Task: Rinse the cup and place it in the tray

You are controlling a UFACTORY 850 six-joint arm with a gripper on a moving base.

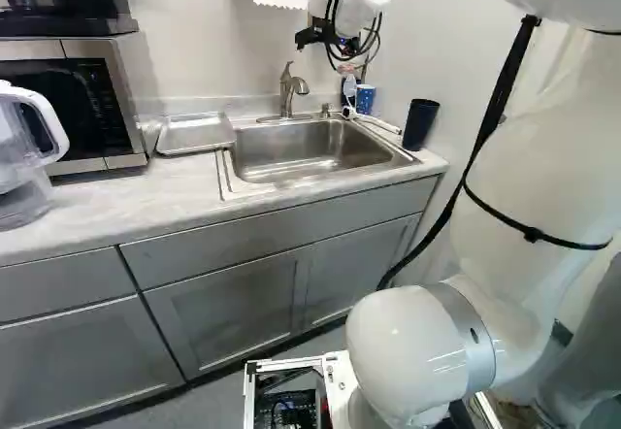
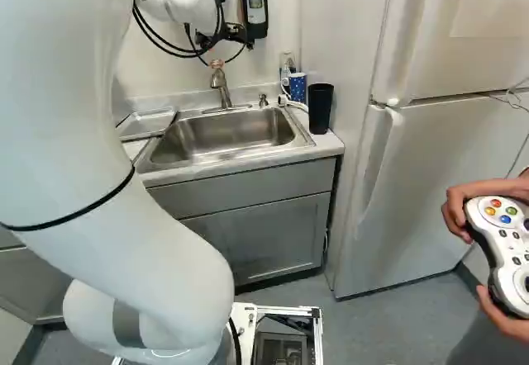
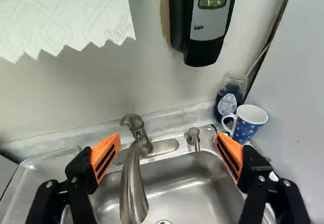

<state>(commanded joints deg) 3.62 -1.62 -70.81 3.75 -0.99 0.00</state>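
In the left base view my gripper (image 1: pixel 310 36) hangs high above the back of the sink. Seen from the wrist, the gripper (image 3: pixel 167 138) stands wide open, holding nothing; the faucet (image 3: pixel 135 178) shows between its orange pads. A blue patterned cup (image 3: pixel 245 126) with a white inside and handle stands beyond one finger, at the sink's back corner; in the left base view the cup (image 1: pixel 365 98) is right of the faucet. The metal tray (image 1: pixel 196 133) lies on the counter on the other side of the sink (image 1: pixel 301 149), with bare metal showing.
A black tumbler (image 2: pixel 320 107) stands on the counter near the cup, and a dark bottle (image 3: pixel 229 101) behind it. A soap dispenser (image 3: pixel 205 24) and paper towel (image 3: pixel 66 13) hang on the wall. A microwave (image 1: pixel 73 104) and clear pitcher (image 1: pixel 24 157) are at the left; a fridge (image 2: pixel 430 150) at the right.
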